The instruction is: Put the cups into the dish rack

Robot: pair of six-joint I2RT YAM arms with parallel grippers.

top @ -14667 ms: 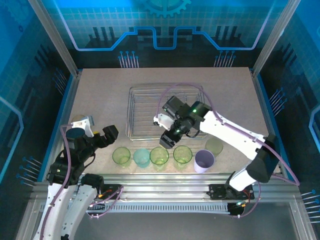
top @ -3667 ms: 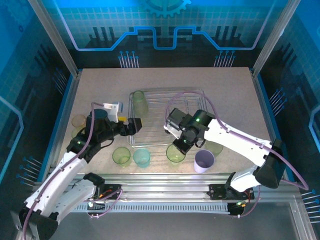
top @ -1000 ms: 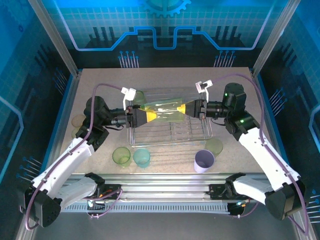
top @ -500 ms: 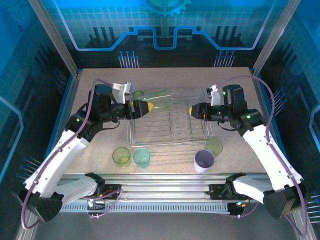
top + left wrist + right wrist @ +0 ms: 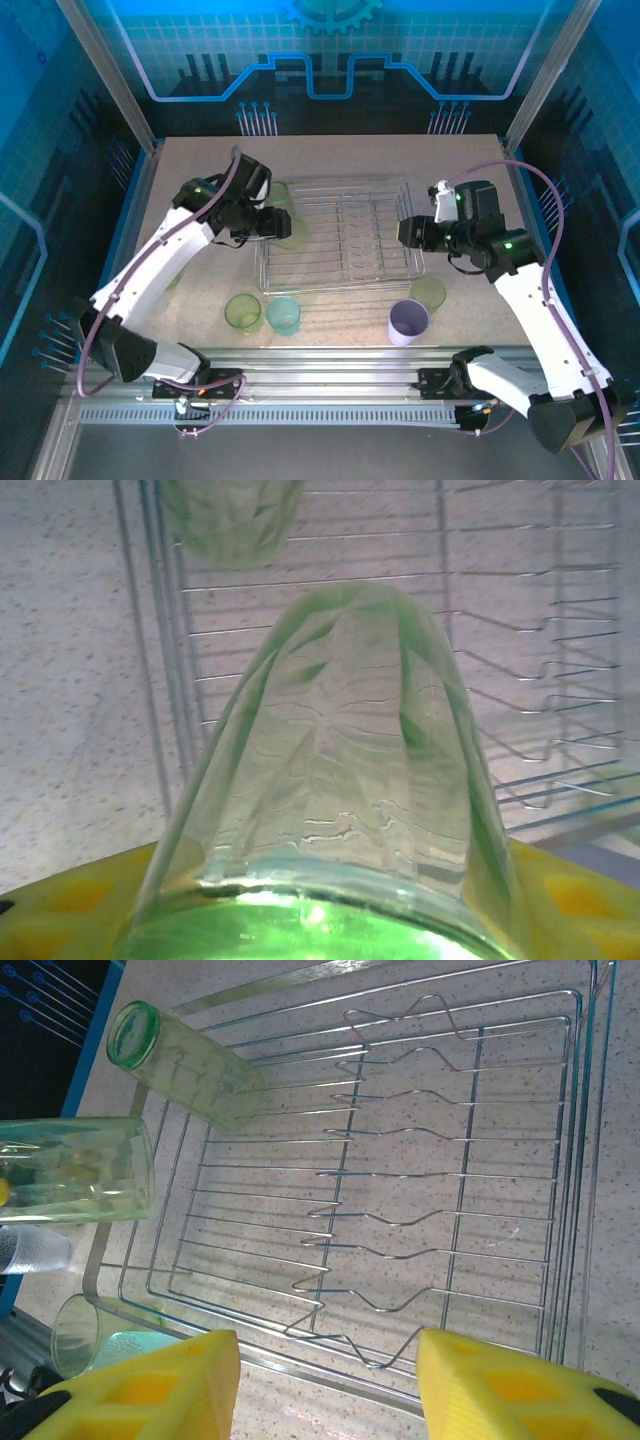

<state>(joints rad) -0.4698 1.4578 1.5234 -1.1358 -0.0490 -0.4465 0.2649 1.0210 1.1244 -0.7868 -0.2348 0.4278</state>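
My left fingers (image 5: 70, 900) are clamped on a translucent yellow-green tumbler (image 5: 330, 760), one yellow pad on either side of its near end. That end is cut off by the bottom of my wrist view, so I cannot tell whether I grip it by the mouth or the base, and its ribbed wall blurs most of what lies beyond it. From above, it hangs over the left side of the dish rack (image 5: 345, 181), well clear of the rods. Just beyond it a second tumbler (image 5: 279, 192) of the same colour sits in the rack's far left corner. My right fingers (image 5: 150, 1380) stand wide apart, grasping nothing, with only wire rods showing through the gap; they hover at the rack's right rim. On the table (image 5: 200, 165), in front of the rack, a green cup (image 5: 243, 311) and a teal cup (image 5: 283, 315) stand just beside each other. Farther right stands a lavender cup (image 5: 408, 322), with a pale cup (image 5: 429, 291) close behind it. My left arm (image 5: 150, 275) crosses the table's left side and covers what lies beneath.
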